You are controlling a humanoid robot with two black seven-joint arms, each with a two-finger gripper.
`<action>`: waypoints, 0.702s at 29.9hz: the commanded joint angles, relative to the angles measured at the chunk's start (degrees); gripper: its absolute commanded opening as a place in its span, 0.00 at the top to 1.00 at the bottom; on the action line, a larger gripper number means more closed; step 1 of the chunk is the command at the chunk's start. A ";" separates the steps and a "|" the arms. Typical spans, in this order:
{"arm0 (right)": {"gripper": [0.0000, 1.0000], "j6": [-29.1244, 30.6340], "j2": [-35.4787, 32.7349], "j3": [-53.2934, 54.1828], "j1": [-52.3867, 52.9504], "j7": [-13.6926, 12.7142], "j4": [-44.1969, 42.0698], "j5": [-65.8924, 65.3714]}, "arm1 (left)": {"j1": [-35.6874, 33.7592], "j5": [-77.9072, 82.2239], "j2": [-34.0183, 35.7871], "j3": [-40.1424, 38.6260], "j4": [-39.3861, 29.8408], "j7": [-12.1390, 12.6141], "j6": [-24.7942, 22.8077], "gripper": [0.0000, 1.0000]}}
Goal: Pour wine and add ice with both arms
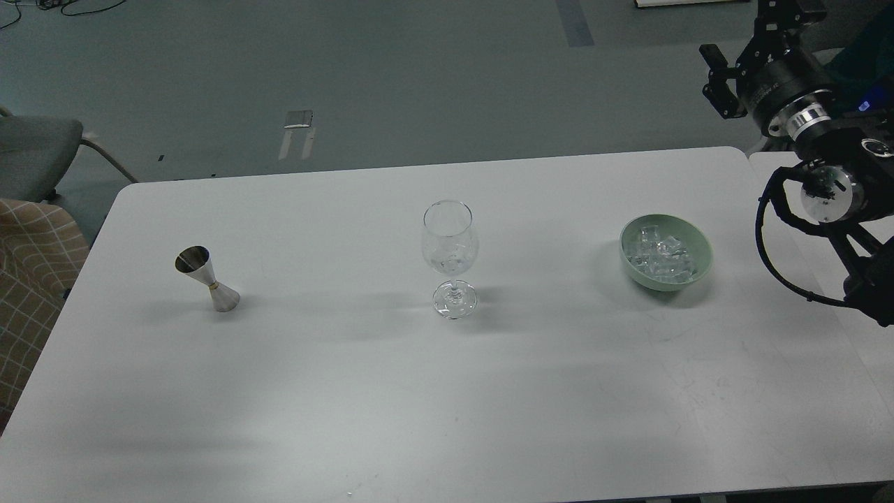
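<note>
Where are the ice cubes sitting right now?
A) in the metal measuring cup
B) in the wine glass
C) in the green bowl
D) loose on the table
C: the ice cubes lie heaped inside the green bowl, to the right of the wine glass.

Our ice (660, 257) is a heap of small clear cubes with whitish glints, filling a green bowl (700, 246) to the right. At centre stands our glass (450, 255), upright, with a cube and perhaps a little clear wine low in its bowl. Our right arm (803, 119) hangs raised at the right edge, well apart from both, black with silver rings and a looping cable.
</note>
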 commanded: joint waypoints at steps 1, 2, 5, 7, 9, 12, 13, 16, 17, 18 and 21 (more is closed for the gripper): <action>0.00 0.00 -0.51 -0.08 -0.09 0.00 -0.01 -0.01 | -5.78 1.29 -0.37 9.31 6.91 -6.71 2.34 0.02; 0.00 0.00 -0.60 -0.08 -0.09 0.00 -0.01 -0.01 | -7.62 1.38 -0.64 13.61 9.20 -8.90 4.35 0.02; 0.00 0.00 -0.77 -0.08 -0.09 0.00 -0.01 -0.01 | -10.97 1.12 -1.16 23.01 12.20 -13.82 9.71 0.02; 0.00 0.00 -0.86 -0.08 -0.09 0.00 -0.01 -0.10 | -13.60 0.42 -1.69 29.17 13.61 -14.72 13.67 0.02; 0.00 0.00 -0.69 -0.08 0.00 0.00 -0.01 -0.28 | -15.64 -0.55 -3.79 31.93 14.32 -14.29 16.49 0.02; 0.00 -0.08 -0.60 -0.08 -0.09 0.00 -0.01 -1.24 | -16.34 -3.63 -8.19 32.90 14.85 -12.97 19.13 0.02; 0.00 -0.08 -0.60 -0.08 -0.09 0.00 -0.01 -1.25 | -16.43 -5.20 -9.76 32.55 14.76 -12.27 20.79 0.02; 0.00 -0.08 -0.95 -0.08 -0.09 0.00 -0.01 -1.25 | -16.52 -12.82 -12.41 31.84 14.85 -10.43 25.80 0.02; 0.00 -0.08 -0.95 -0.08 -0.18 0.00 -0.01 -1.25 | -16.43 -14.08 -12.24 32.19 14.85 -9.29 26.17 0.02; 0.00 -0.08 -0.95 -0.08 -0.18 0.00 -0.01 -1.25 | -16.17 -15.22 -12.24 32.28 14.85 -8.76 26.35 0.02; 0.00 -0.08 -0.86 -0.08 -0.18 0.00 -0.01 -1.25 | -15.82 -17.69 -12.59 32.29 14.85 -8.14 26.35 0.02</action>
